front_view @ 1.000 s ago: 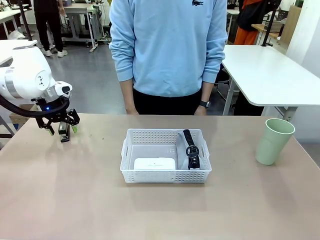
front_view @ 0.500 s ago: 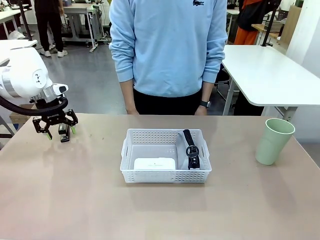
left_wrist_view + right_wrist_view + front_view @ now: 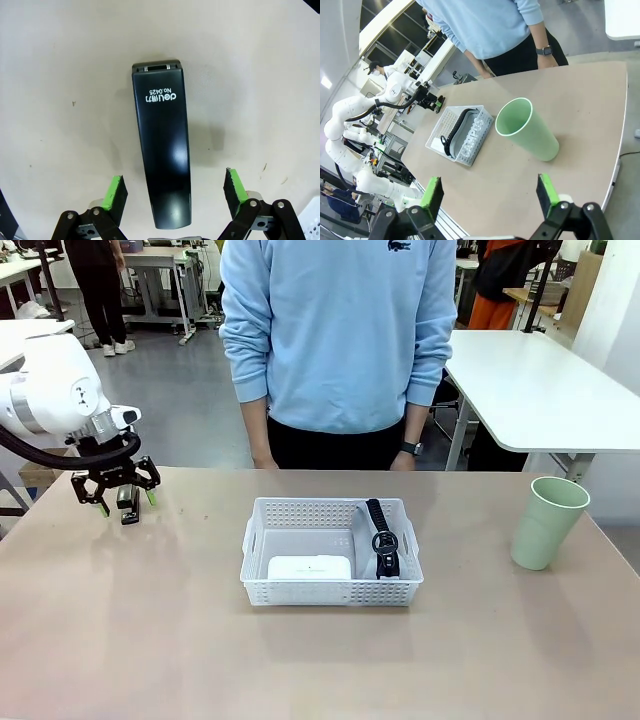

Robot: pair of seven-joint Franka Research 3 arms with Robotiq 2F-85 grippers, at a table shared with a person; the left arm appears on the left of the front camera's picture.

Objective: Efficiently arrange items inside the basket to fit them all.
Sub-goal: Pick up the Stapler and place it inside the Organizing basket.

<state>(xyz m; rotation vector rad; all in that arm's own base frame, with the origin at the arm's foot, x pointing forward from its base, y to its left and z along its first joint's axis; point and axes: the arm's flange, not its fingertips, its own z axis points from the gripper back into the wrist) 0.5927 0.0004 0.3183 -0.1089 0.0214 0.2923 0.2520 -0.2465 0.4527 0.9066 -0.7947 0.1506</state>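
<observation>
White perforated plastic forms the basket [image 3: 330, 592], which sits at the centre of the frame on the tan bench [image 3: 150, 640]. Inside it, the white rounded box [image 3: 309, 567] lies against the near wall in the left part. The grey pouch [image 3: 377, 520] stands on edge along the right wall, its black zipper edge up and its ring pull [image 3: 385, 541] resting on top.

The pale green cup [image 3: 547, 521] stands upright at the right of the frame, well apart from the basket. In the right wrist view it [image 3: 527, 129] appears just right of centre, with the basket [image 3: 470, 145] to its left.

The small black stapler [image 3: 127, 502] lies on the bench at the far left of the frame, well apart from the basket. The left end effector [image 3: 127, 504] hangs over it with its jaws spread wide. In the left wrist view the stapler [image 3: 162, 150] runs up the middle of the picture, white print near its far end. The left end effector [image 3: 174, 175] straddles its near end, with a clear gap between each green pad [image 3: 116, 190] and the stapler, so nothing is gripped.

The right end effector [image 3: 489, 181] is also wide open and holds nothing.

A person in a light blue sweatshirt [image 3: 338, 340] stands at the bench's far edge, upper centre, arms hanging down.
</observation>
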